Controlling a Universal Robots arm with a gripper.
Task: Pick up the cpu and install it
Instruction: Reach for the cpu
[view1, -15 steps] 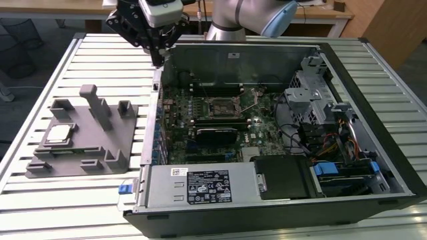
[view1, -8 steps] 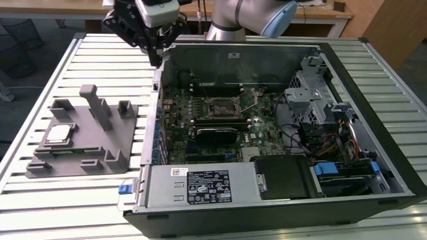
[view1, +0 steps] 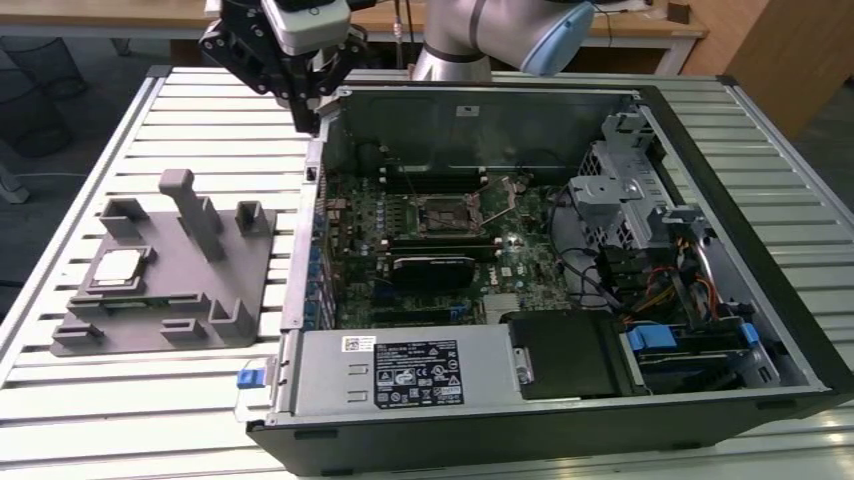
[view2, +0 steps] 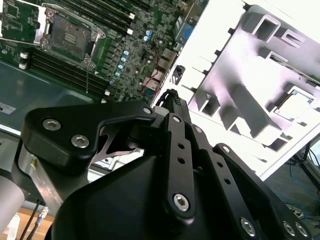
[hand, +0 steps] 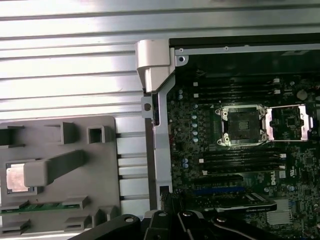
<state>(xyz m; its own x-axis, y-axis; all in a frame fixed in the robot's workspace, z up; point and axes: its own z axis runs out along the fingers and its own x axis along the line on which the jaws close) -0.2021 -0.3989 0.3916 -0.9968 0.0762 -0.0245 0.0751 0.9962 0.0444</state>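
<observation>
One gripper (view1: 310, 115), clenched empty, hangs upper left in the exterior view; one cpu (view1: 118, 267) lies in one grey holder (view1: 200, 300), lower left.

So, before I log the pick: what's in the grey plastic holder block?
The small square silver-topped cpu lies in a recess of the holder block, with a thin green strip in a slot nearby. Whatever is under the cpu is covered.
</observation>
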